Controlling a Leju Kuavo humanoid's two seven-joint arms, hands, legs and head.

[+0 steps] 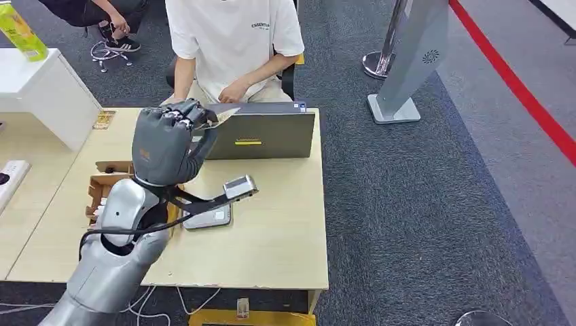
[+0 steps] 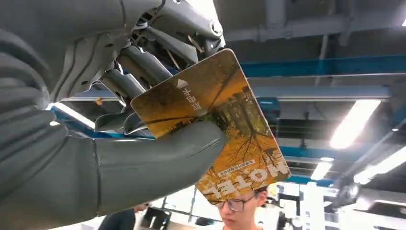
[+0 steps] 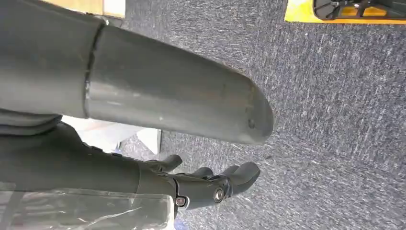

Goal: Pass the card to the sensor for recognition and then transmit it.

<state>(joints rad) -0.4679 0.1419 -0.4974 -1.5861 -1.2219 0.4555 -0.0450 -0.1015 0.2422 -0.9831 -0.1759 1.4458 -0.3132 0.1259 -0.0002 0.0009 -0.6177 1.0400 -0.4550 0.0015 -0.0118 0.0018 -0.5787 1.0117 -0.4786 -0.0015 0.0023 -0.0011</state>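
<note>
The left hand (image 1: 170,139) is raised above the worktop (image 1: 278,231), near its far edge, with the silver arm coming in from the near left corner. The card (image 2: 215,124) is grasped in this hand: in the left wrist view it is pinched between the thick grey thumb (image 2: 158,158) and the darker fingers (image 2: 143,64). The card is yellow-orange with a tree picture, a white arrow and the word "MOTEL" printed on it. In the head view one corner of the card (image 1: 227,114) is seen projecting from the hand toward the laptop (image 1: 261,132), which stands at the far edge of the worktop with its lid back facing the robot.

A person (image 1: 234,41) in a white shirt is seated behind the laptop, beyond the far edge. The sensor (image 1: 207,217), a flat grey pad, lies on the worktop near the middle, partly hidden by the arm. A small cardboard box (image 1: 102,187) is placed toward the left edge.

The right hand (image 3: 210,184) hangs over the grey carpet (image 3: 335,96). Its fingers are slightly curled and apart, and nothing is held in it.
</note>
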